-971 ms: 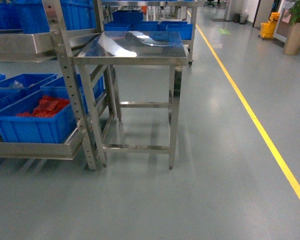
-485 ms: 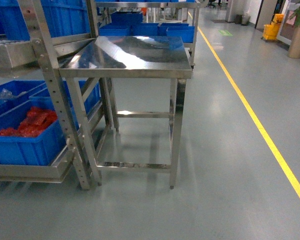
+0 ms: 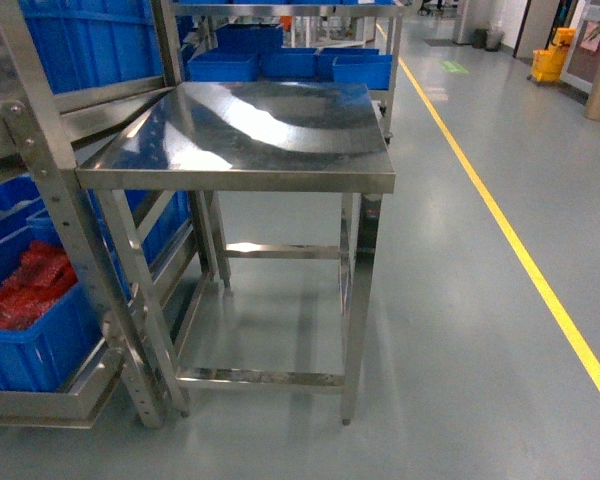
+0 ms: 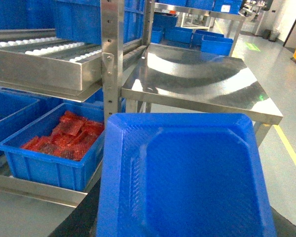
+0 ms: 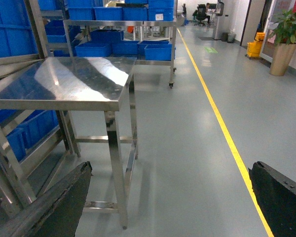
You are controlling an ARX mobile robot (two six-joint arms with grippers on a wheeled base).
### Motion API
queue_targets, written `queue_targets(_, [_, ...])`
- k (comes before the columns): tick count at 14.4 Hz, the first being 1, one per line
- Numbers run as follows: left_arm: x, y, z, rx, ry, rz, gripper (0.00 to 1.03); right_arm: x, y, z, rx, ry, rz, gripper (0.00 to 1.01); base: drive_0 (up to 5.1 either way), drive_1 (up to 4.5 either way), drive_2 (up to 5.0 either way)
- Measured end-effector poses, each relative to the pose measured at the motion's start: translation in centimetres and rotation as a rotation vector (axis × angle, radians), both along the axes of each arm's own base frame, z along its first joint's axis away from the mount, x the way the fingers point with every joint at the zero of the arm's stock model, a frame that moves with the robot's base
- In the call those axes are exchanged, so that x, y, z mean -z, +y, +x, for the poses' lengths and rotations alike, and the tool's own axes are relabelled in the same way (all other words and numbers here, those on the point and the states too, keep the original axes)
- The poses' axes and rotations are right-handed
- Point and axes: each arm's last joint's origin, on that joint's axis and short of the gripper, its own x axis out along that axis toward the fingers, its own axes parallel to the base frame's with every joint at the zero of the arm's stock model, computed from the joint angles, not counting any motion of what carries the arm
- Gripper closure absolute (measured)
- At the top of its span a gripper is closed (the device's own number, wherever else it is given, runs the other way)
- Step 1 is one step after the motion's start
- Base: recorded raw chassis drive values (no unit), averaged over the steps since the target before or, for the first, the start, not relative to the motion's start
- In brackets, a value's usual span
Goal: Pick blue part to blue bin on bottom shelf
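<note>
- the flat blue plastic tray-shaped part (image 4: 185, 177) fills the lower half of the left wrist view, right under the camera; it is presumably carried there by the left gripper so it can travel with the base, but the fingers themselves are hidden behind it, so whether they clamp it cannot be told.
- the right gripper (image 5: 172, 197) shows only two dark finger tips at the bottom corners of its own view, spread wide apart with nothing but floor between them: it is open and empty.
- the blue plastic bin holding red parts (image 4: 52, 148) sits on the brushed steel bottom shelf (image 4: 37, 190), behind the flat front lip, which likely keeps bins from sliding off; other blue bins stand beside it, and which one is the target cannot be told.
- an upper tier with white rollers (image 4: 44, 47) overhangs the bins, so entry from above looks tight and a low approach from the front seems needed.
- the bare stainless-steel table (image 3: 245, 125) stands just beside the rack's perforated steel upright (image 3: 65, 240), its corner near the shelf end.
- the open grey floor (image 3: 450, 330) with a yellow line (image 3: 520, 255) gives room to the right.
</note>
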Motion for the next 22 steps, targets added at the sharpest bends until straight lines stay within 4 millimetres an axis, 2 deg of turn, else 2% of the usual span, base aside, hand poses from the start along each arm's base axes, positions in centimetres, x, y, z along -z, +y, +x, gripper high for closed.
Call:
queue_targets(3, [-0.04,0.00,0.00,0.000,-0.004,0.000,0.60,0.01,0.00,0.00,0.000,0.001,0.000,0.03,0.0,4.25,-4.3])
queue_targets(6, [0.00,0.00,0.02,0.001,0.000,0.000,0.60,-0.03,0.00,0.00,0.000,-0.003,0.000,0.03,0.0,0.00,0.0])
queue_targets(22, [-0.01,0.00,-0.01,0.001,-0.001,-0.001,0.60,-0.01,0.00,0.00,0.000,-0.001,0.000,0.03,-4.9,2.56,2.6])
